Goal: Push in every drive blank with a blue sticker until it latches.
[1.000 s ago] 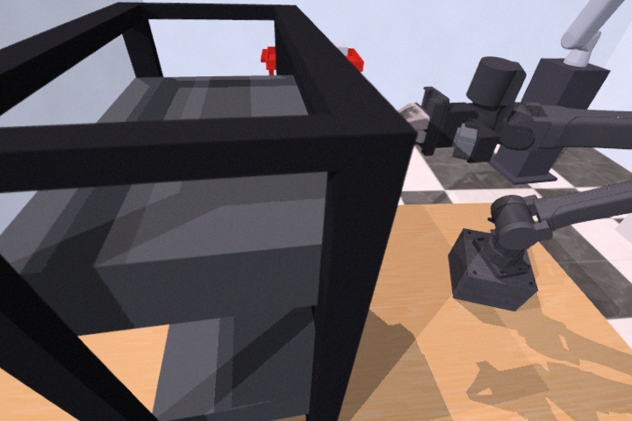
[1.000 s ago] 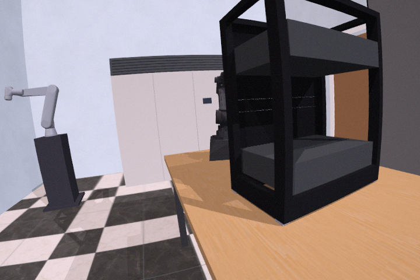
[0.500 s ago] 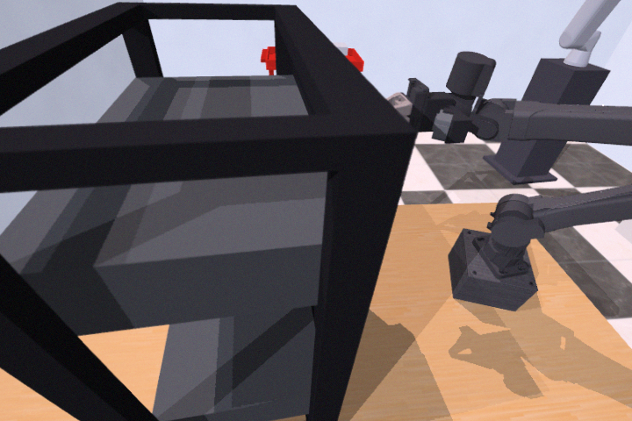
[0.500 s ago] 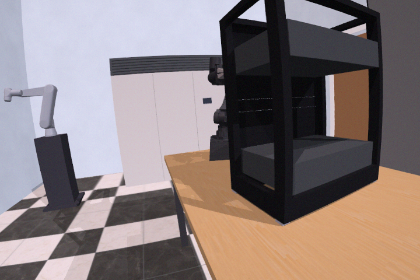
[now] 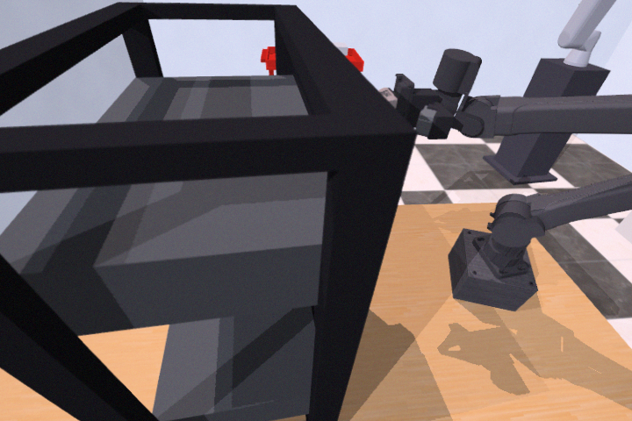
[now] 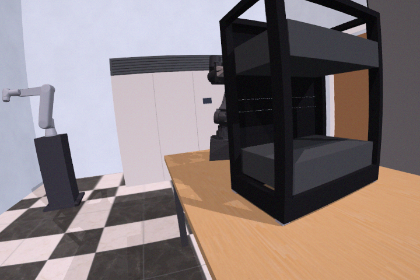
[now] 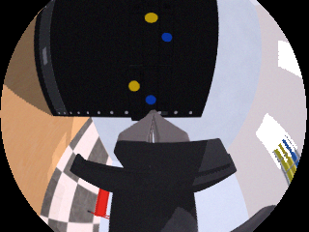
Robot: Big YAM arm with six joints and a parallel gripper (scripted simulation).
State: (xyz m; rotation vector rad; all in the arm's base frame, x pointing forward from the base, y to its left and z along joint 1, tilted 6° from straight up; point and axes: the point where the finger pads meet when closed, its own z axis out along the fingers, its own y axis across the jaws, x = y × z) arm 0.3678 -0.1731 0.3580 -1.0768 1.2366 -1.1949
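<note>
The black open-frame rack (image 5: 192,198) stands on the wooden table, seen from behind in the top and exterior views (image 6: 300,115). Large grey units sit in it, one high (image 6: 303,49) and one low (image 6: 306,161). In the wrist view the rack's black front face (image 7: 129,45) carries two blue stickers (image 7: 166,37) (image 7: 151,100) and two yellow stickers (image 7: 151,17) (image 7: 134,85). My gripper (image 7: 153,113) is shut and empty, its tip just below the lower blue sticker and a little back from the face. In the top view it (image 5: 401,99) is beside the rack's top front corner.
My arm's base (image 5: 493,273) sits on the table to the right of the rack. A red object (image 5: 269,58) shows behind the rack's top. A second, white arm on a dark pedestal (image 6: 52,165) stands on the checkered floor. A white cabinet (image 6: 161,122) is beyond the table.
</note>
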